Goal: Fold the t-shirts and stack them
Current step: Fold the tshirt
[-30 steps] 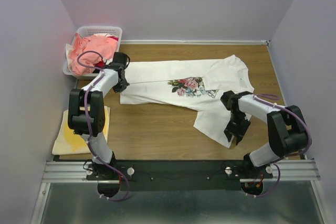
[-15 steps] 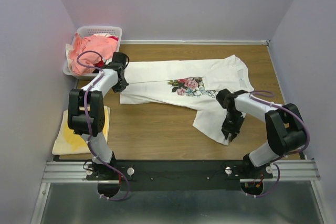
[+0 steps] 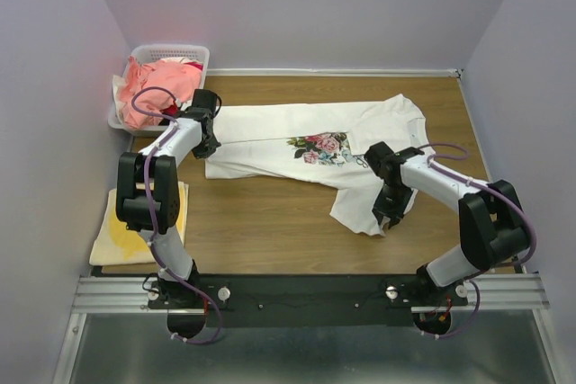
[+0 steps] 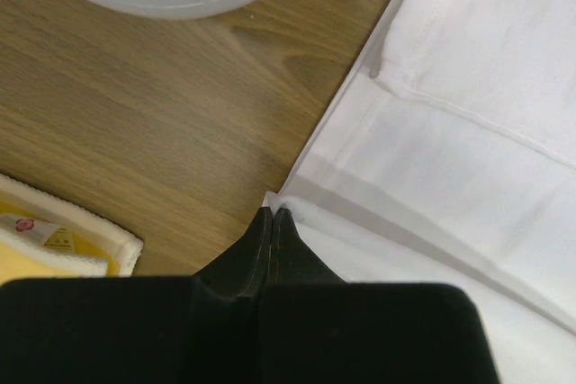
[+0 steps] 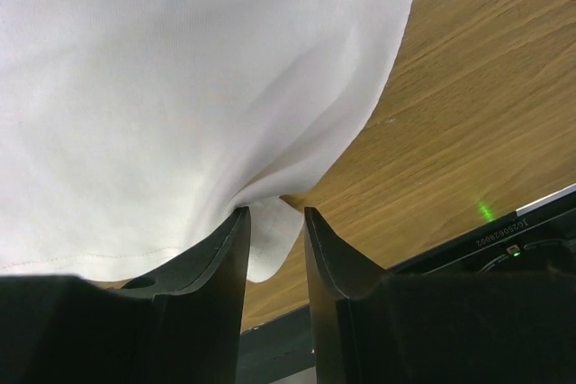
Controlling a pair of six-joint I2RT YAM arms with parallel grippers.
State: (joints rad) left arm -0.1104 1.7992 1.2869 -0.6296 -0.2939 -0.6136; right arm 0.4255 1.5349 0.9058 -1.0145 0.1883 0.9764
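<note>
Here the white t-shirt (image 3: 270, 137) lies spread across the far half of the table (image 3: 270, 213), its floral print (image 3: 324, 147) face up and its collar end toward the right. A lower flap of the shirt runs down toward the near edge, and there the right end effector (image 3: 389, 215) is open around its edge. In the right wrist view a pucker of white cloth is drawn in between the two fingers (image 5: 220, 249), with creases fanning out from that spot, but the right end effector (image 5: 274, 213) is still part open and not yet clamped on the fabric. The left end effector (image 3: 210, 139) sits at the shirt's left end. Seen from its own wrist camera, the left end effector (image 4: 273, 213) has its fingers pressed together, with the tips touching the corner of the hem (whether any cloth is caught between them cannot be made out). At the far left corner stands a white lattice basket (image 3: 200, 49) holding the salmon-pink t-shirts (image 3: 157, 78), which bulge over its near rim. A folded yellow cloth (image 3: 126, 240) lies flat at the near left, beside the left arm and well apart from the white shirt.
</note>
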